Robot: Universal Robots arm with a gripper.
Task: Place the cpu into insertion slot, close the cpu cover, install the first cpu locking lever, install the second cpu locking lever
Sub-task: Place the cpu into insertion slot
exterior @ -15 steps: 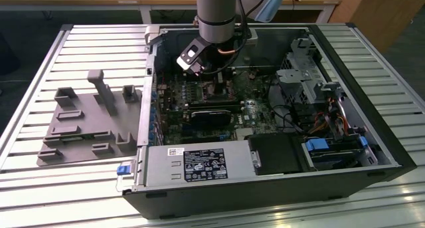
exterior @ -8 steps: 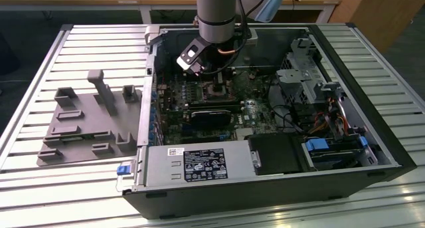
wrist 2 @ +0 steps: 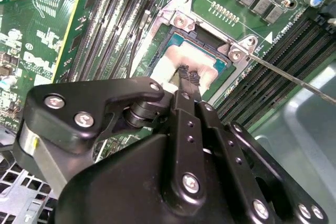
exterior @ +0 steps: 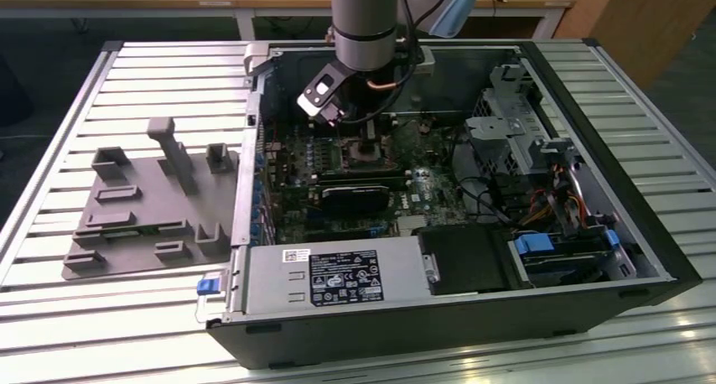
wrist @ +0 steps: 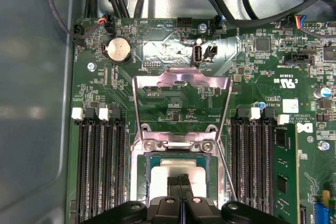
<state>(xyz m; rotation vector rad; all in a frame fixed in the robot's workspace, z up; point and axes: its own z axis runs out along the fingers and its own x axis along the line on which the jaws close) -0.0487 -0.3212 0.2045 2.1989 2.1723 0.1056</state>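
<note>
We see the cpu (wrist 2: 202,56) lying flat inside the insertion slot (wrist: 140,174) on the motherboard (wrist: 173,114), which sits in the open computer case (exterior: 448,317) on the bench (exterior: 168,65). The gripper (wrist 2: 188,75) stands directly over the chip. Its two thin black fingertips (wrist: 177,180) are pressed together with nothing between them, and they touch the metal top or are just above it; we cannot tell which. The cpu cover (wrist: 181,78) is not closed: it stands open behind the slot, hinged at the edge of the slot. In the second wrist view a thin locking lever (wrist 2: 283,74) also runs free beside the slot.

We judge the cpu to be very light, stiff and rather slippery on its smooth top. It is also fragile underneath, where the contacts of the slot are fine and bend easily. For this reason we think it should be taken by two opposite side edges and kept level, never pushed sideways. The cover looks like thin springy sheet metal, and we think its far bar is the best place to take hold of it.
</note>
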